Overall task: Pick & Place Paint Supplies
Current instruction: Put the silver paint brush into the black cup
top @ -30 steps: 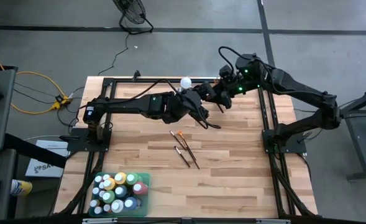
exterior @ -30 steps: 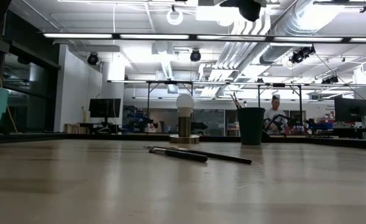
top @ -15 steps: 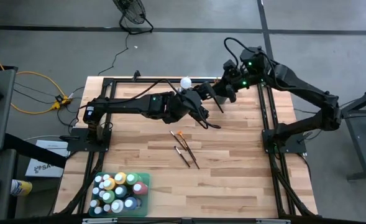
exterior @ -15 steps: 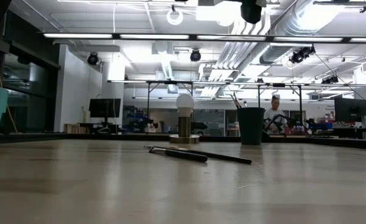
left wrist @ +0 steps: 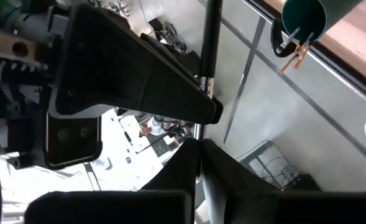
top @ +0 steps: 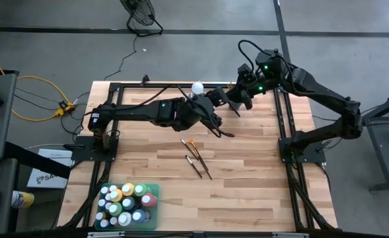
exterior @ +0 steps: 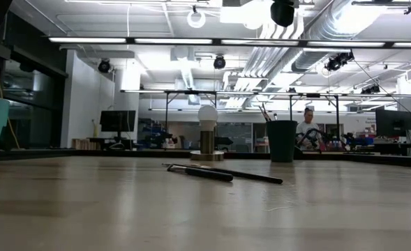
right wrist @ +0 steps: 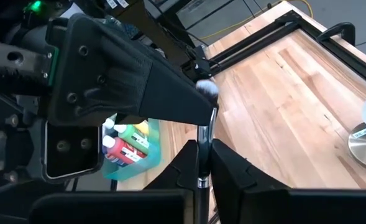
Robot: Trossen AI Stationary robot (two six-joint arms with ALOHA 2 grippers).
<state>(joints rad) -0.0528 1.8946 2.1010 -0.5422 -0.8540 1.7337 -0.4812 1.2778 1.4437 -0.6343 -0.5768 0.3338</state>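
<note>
Brushes: the right gripper (right wrist: 202, 163) has its jaws pinched on one brush (right wrist: 204, 134), lifted above the bench (top: 247, 165), probably bound for the dark green cup (exterior: 281, 141). Left gripper (left wrist: 199, 163) jaws are shut close beside it; three brushes (top: 195, 157) lie waiting.

Even, fairly bright light falls from above on the pale wooden slatted table (top: 247, 165), and the dark arms cast only soft, short shadows on it. In the low view, long ceiling strip lights (exterior: 212, 40) glare white and the near tabletop carries a dull sheen; the room behind stands a little hazy. In the left wrist view the lamp-lit background is washed out and the nearest dark parts are blurred. In the right wrist view the green plastic bin (right wrist: 133, 163) is soft, out of focus.
</note>
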